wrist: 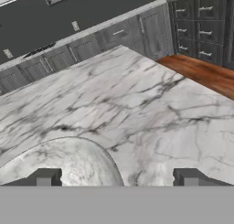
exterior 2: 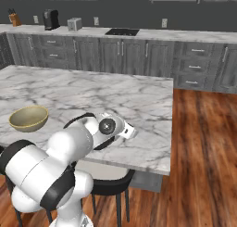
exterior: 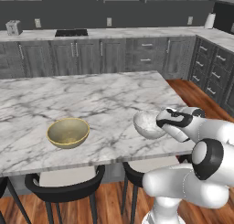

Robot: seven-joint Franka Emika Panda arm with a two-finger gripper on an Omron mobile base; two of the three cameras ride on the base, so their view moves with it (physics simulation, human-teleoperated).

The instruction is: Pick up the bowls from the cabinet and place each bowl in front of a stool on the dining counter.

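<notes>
You have both bowls on the counter (exterior: 91, 95) near its front edge: yellow bowl (exterior: 68, 132) leftward, marbled bowl (exterior: 148, 123) rightward. Your gripper (wrist: 118, 178) stands apart, empty, straddling the marbled bowl's rim; only withdrawal seems left.

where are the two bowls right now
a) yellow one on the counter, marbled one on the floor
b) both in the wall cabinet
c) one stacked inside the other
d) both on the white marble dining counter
d: the glossy mustard-yellow bowl and the white-grey marbled stone-look bowl both sit apart on the white marble dining counter, near its stool-side edge.
</notes>
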